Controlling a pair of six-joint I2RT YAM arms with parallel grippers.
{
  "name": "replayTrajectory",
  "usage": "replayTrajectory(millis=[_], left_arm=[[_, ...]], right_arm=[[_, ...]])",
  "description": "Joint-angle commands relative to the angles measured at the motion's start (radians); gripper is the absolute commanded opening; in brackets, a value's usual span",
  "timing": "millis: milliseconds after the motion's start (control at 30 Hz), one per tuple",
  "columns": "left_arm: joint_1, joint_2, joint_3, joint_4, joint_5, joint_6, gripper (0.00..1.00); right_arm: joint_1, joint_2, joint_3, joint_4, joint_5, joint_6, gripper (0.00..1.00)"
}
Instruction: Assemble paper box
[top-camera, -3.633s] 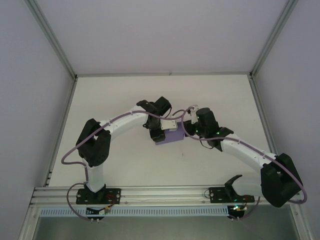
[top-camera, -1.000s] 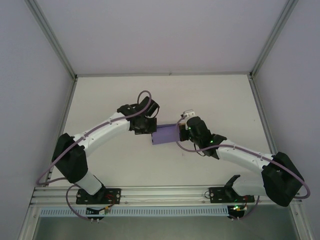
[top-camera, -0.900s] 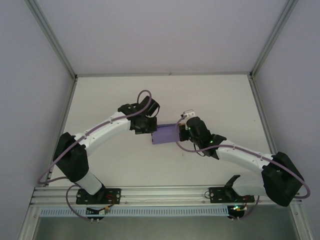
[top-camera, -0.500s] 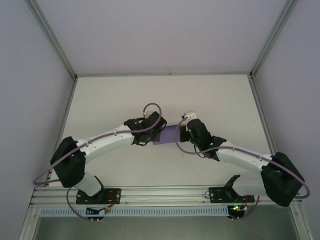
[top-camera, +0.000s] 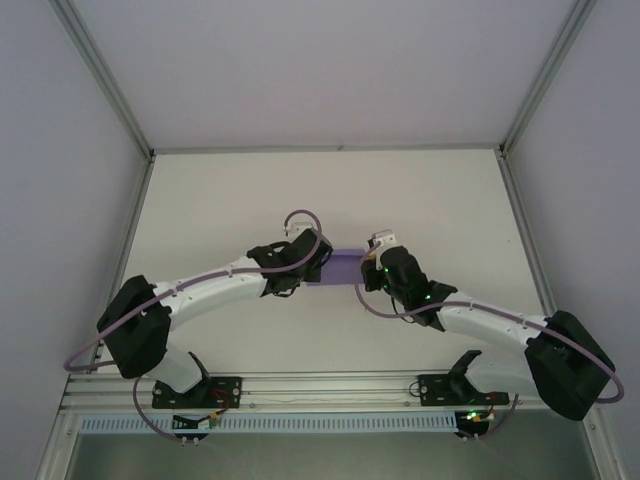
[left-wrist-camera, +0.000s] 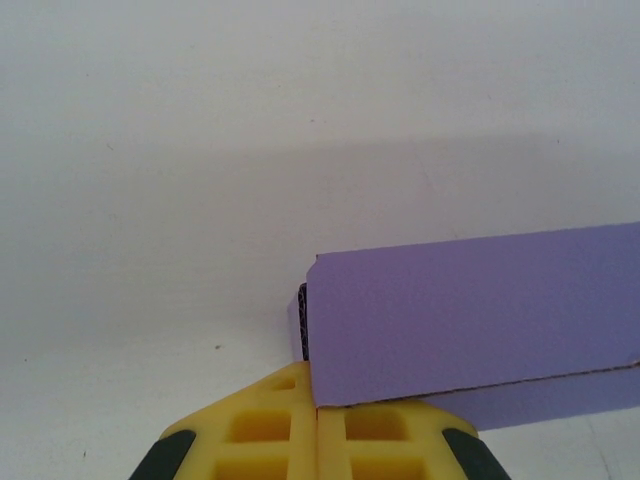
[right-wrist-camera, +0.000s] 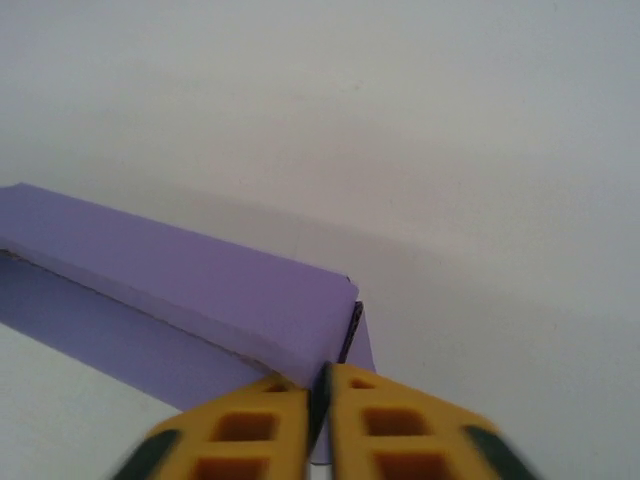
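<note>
Paper box (top-camera: 343, 267) was held above tabletop (top-camera: 230, 200) centre. Left tool (left-wrist-camera: 317, 425) was clamped tight on its 9 o'clock end, right tool (right-wrist-camera: 322, 400) slightly open at its 3 o'clock end.

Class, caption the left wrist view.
Left yellow-fingered end effector pinching a corner of the lavender-purple card box above the white table.

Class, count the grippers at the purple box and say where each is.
2. The left gripper is shut on the box's left end; the right gripper is slightly open at its right end.
</note>
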Motion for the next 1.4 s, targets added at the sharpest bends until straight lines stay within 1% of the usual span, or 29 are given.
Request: replayTrajectory(millis=[0, 100, 133, 200, 267, 367, 400, 533, 567, 633, 733, 800, 933, 1033, 1200, 1300, 1367], left_arm=[[-0.02, 0.081, -0.041, -0.124, 0.1, -0.003, 0.0], [-0.024, 0.074, -0.043, -0.123, 0.097, -0.001, 0.0], [-0.025, 0.073, -0.043, -0.121, 0.092, -0.001, 0.0], [-0.024, 0.073, -0.039, -0.119, 0.087, -0.001, 0.0], [-0.024, 0.076, -0.031, -0.125, 0.088, 0.003, 0.0], [-0.026, 0.076, -0.023, -0.134, 0.087, 0.006, 0.0], [-0.026, 0.076, -0.022, -0.134, 0.086, 0.008, 0.0], [-0.027, 0.083, -0.012, -0.138, 0.08, 0.012, 0.01], [-0.027, 0.085, -0.008, -0.14, 0.082, 0.01, 0.02], [-0.026, 0.092, -0.004, -0.142, 0.084, 0.01, 0.04], [-0.026, 0.101, 0.008, -0.15, 0.087, 0.011, 0.05], [-0.026, 0.098, 0.011, -0.151, 0.091, 0.012, 0.06], [-0.025, 0.074, 0.019, -0.168, 0.1, 0.018, 0.1], [-0.021, 0.048, 0.03, -0.18, 0.12, 0.042, 0.19], [-0.017, -0.001, 0.058, -0.201, 0.178, 0.127, 0.37], [-0.003, -0.033, 0.071, -0.229, 0.19, 0.162, 0.52], [0.008, -0.055, 0.076, -0.243, 0.204, 0.178, 0.65]], right_arm=[[0.009, -0.029, 0.066, -0.251, -0.053, 0.045, 0.28], [0.007, -0.067, 0.145, -0.345, -0.034, 0.057, 0.43], [0.006, -0.074, 0.164, -0.365, -0.022, 0.06, 0.49], [0.002, -0.079, 0.201, -0.393, 0.002, 0.063, 0.66], [-0.006, -0.075, 0.233, -0.404, -0.009, 0.056, 0.7], [-0.042, -0.052, 0.293, -0.428, -0.047, 0.095, 0.85], [-0.059, -0.036, 0.309, -0.428, -0.062, 0.109, 0.88], [-0.143, 0.044, 0.357, -0.433, -0.154, 0.174, 0.91], [-0.161, 0.069, 0.369, -0.436, -0.179, 0.187, 0.9], [-0.181, 0.111, 0.388, -0.442, -0.219, 0.195, 0.81], [-0.189, 0.159, 0.4, -0.466, -0.253, 0.206, 0.76], [-0.188, 0.177, 0.382, -0.47, -0.255, 0.212, 0.68], [-0.188, 0.194, 0.324, -0.449, -0.241, 0.243, 0.5], [-0.188, 0.201, 0.278, -0.42, -0.247, 0.261, 0.43], [-0.189, 0.225, 0.223, -0.378, -0.254, 0.277, 0.37], [-0.189, 0.222, 0.195, -0.358, -0.247, 0.282, 0.33], [-0.187, 0.212, 0.166, -0.329, -0.243, 0.288, 0.32]])
